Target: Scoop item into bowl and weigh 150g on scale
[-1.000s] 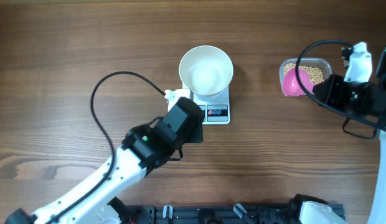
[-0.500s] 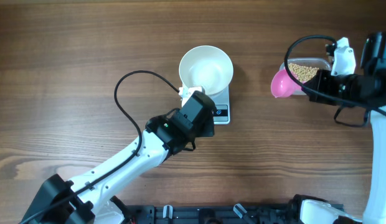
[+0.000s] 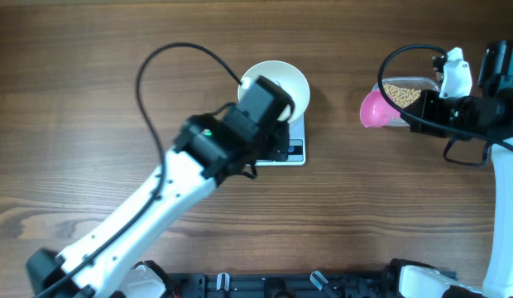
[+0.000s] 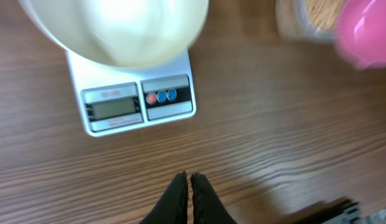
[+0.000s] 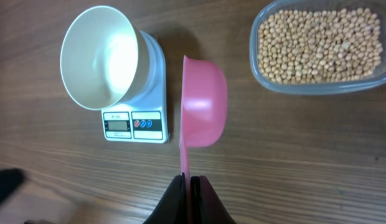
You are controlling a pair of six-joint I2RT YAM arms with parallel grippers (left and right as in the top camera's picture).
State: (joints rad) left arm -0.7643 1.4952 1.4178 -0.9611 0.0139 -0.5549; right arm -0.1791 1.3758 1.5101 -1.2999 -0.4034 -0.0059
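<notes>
The counter is dark brown wood with a long grain running side to side (a paler, knotty patch shows near its left front edge). Two things sit straight on it. The white square scale lies flat about mid-counter, its grey display and coloured buttons along the edge facing the arms' bases. Well apart to its right stands a clear plastic tub, rounded-rectangular, flat on the wood.
</notes>
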